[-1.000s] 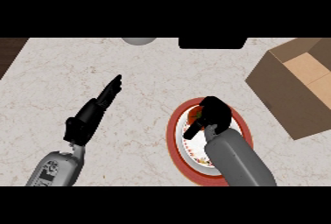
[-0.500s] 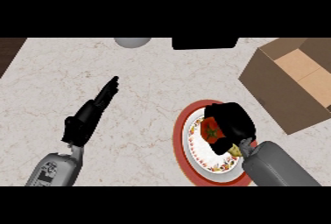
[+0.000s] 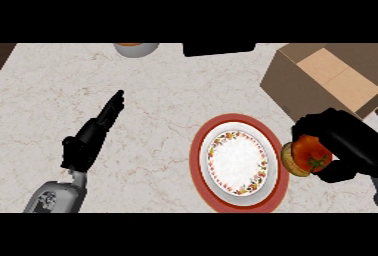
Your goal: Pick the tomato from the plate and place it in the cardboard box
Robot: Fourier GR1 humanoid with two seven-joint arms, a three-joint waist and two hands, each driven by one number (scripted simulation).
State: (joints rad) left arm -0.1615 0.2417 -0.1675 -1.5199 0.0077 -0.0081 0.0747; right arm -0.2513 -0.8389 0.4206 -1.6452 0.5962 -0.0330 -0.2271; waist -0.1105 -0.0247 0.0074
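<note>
At the right edge of the marble counter [image 3: 148,100], the right hand [image 3: 343,142] curls its black fingers around the tomato [image 3: 310,156], which shows red with a small green stalk mark facing the view. The tomato is off the plate [image 3: 203,160]: it sits in the hand just beside the plate's right rim, above the counter, with a tan rounded patch at its left side (what that patch is cannot be told). The plate is round, with a broad red rim, a band of flowers and leaves inside that, and a bare white middle. It lies right of centre, towards the near side.

The cardboard box [image 3: 303,82] stands at the far right, its brown outer wall turned towards the plate and its paler inside floor showing through the open top. The hand with the tomato is between the plate and the box, nearer than the box and apart from its wall.

On the left, the left hand [image 3: 100,127] lies over the counter with its fingers stretched out straight, pointing far and a little right, holding nothing. Its grey forearm [image 3: 55,197] comes in from the near left corner.

Along the far edge, a grey bowl [image 3: 136,48] shows only in part, with something orange inside, and a dark block [image 3: 219,48] sits to its right.
</note>
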